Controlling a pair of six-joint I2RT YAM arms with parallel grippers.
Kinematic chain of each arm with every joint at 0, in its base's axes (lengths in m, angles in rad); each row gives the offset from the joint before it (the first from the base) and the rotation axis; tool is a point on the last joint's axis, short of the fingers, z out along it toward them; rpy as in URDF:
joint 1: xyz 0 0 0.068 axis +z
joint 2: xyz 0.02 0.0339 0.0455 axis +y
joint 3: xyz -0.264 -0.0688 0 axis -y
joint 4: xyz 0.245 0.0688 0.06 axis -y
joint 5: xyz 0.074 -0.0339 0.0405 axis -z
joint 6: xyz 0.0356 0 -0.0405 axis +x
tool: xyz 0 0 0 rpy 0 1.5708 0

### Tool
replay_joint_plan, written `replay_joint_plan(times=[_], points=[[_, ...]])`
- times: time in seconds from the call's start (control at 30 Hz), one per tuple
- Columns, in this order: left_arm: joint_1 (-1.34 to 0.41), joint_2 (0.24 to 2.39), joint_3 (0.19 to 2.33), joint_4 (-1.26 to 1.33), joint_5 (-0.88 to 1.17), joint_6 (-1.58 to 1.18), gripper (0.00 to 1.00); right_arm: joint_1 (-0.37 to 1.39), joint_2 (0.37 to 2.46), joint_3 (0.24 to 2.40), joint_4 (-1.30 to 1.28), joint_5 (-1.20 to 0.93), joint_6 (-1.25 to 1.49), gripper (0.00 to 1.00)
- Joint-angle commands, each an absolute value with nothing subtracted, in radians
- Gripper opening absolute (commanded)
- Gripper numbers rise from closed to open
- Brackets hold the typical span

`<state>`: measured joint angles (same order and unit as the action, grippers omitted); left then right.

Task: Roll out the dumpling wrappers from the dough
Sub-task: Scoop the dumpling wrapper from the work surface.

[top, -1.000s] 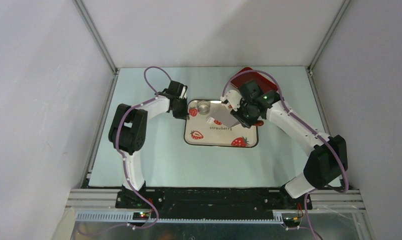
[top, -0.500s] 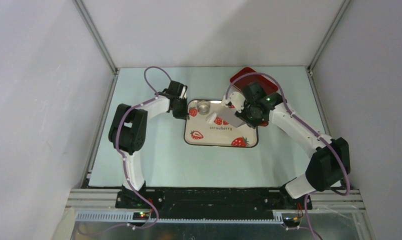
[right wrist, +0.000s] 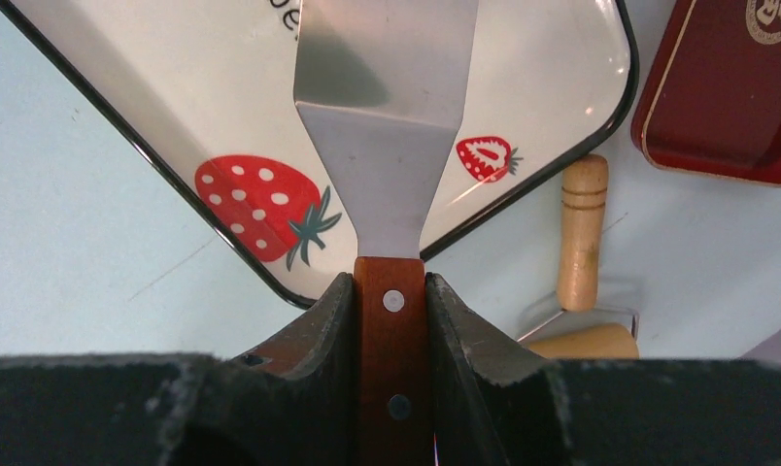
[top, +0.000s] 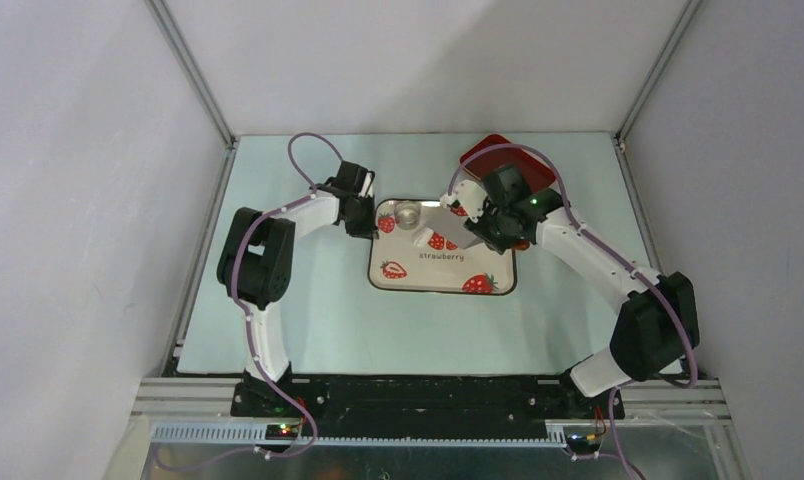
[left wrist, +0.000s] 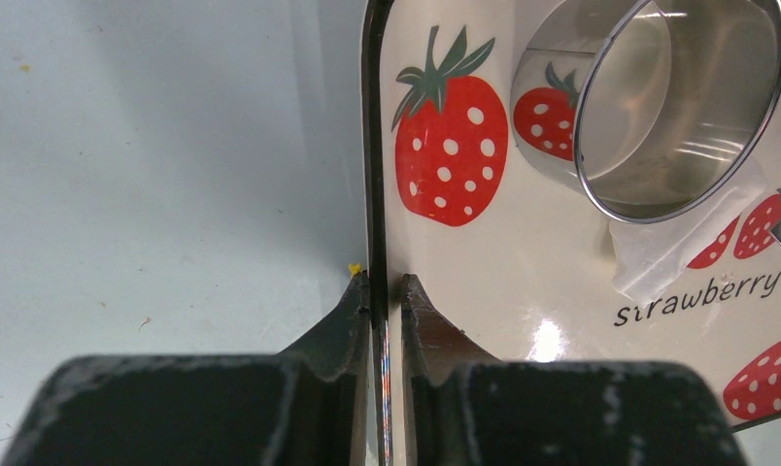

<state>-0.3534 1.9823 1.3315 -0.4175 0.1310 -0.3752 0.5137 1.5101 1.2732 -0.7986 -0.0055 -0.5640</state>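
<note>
Wrist of the right gripper (right wrist: 391,291), clamping the spatula (right wrist: 387,116), shifts slightly right; more of the red tray (top: 493,152) shows.

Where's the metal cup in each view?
Top external: the metal cup sits at the far left corner of the strawberry tray, close to the left gripper.
Left wrist: upper right, standing on the tray beside a large strawberry print.
Right wrist: not in it.
Shared landmark: the strawberry tray, seen in all three views.
</note>
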Motion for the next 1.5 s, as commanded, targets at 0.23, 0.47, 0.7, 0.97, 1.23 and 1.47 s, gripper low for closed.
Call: replay_joint_plan(times=[0.23, 0.47, 0.7, 0.97, 1.23, 1.47], points=[[-0.373, 2.014, 1.317, -0.45, 0.091, -0.35, 0.0, 0.566, 1.435, 1.134, -0.598, -0.062, -0.567, 0.0], [-0.372, 2.015, 1.317, -0.449, 0.093, -0.349, 0.0, 0.582, 1.464, 1.08, -0.544, -0.071, -0.547, 0.0], [-0.373, 2.014, 1.317, -0.448, 0.093, -0.347, 0.0, 0.585, 1.487, 1.069, -0.558, -0.048, -0.563, 0.0], [-0.373, 2.015, 1.317, -0.449, 0.091, -0.347, 0.0, 0.585, 1.401, 1.176, -0.58, -0.049, -0.545, 0.0], [-0.374, 2.014, 1.317, -0.449, 0.091, -0.347, 0.0, 0.522, 1.374, 1.329, -0.671, -0.136, -0.484, 0.0], [-0.374, 2.014, 1.317, -0.449, 0.091, -0.349, 0.0, 0.413, 1.362, 1.335, -0.684, -0.147, -0.503, 0.0]])
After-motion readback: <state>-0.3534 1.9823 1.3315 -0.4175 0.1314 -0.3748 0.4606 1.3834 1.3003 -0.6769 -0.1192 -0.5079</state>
